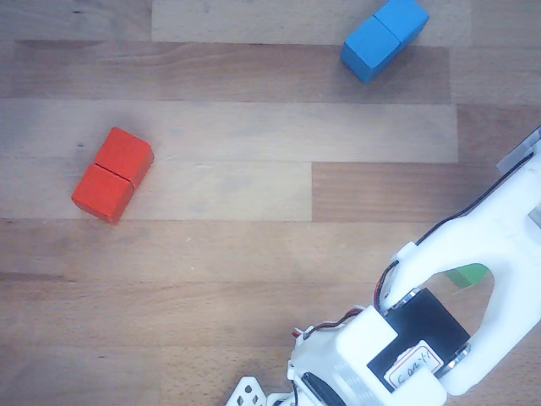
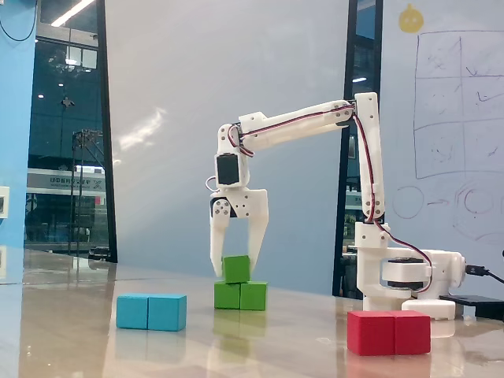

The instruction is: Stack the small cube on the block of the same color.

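Over the green blocks in the fixed view, the pincer (image 2: 237, 266) points straight down. Its two white fingers stand apart, one on each side of the small cube (image 2: 236, 268). I cannot tell if they touch it. The cube sits on top of the green block (image 2: 241, 296), a bit toward the left end as this view shows it.

From the pincer, the white arm (image 2: 299, 124) goes up, then runs toward 2 o'clock to a high elbow. From there it drops straight down to a white base (image 2: 402, 276) on the table, at 3 o'clock from the green blocks. Thin red and black wires run along it.

A blue block (image 2: 151, 312) lies at 8 o'clock from the green block, well apart. A red block (image 2: 389, 332) lies at 4 o'clock, closer to the camera.

In the other view the arm (image 1: 473, 279) fills the 5 o'clock corner, and just a sliver of green (image 1: 467, 275) peeks through it. The red block (image 1: 112, 174) lies at 9 o'clock and the blue block (image 1: 385, 38) at 1 o'clock.

The table (image 1: 237, 254) is made of smooth wood planks, and in the fixed view it looks shiny. The blocks are boxy with flat faces, and each long one has a line across its middle. Behind are a pale wall, dark glass and a whiteboard (image 2: 449, 118) with drawings.
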`<action>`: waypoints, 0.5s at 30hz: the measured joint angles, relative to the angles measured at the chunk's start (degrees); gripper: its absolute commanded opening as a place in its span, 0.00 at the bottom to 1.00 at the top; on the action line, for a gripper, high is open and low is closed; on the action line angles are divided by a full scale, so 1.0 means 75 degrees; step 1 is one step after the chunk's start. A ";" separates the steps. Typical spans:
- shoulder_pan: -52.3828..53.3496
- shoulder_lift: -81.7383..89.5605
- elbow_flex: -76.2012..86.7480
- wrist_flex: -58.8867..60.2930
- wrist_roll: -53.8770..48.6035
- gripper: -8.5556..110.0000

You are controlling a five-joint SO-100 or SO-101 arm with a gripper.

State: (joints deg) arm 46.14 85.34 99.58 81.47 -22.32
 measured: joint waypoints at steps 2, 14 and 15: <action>0.0000 0.0000 0.0000 -0.0059 0.0000 0.11; 0.0023 -0.0012 0.0000 -0.0012 -0.0258 0.24; 0.0023 -0.0047 0.0012 0.0023 -0.0305 0.25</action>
State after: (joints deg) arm 46.32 84.99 99.67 81.65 -24.61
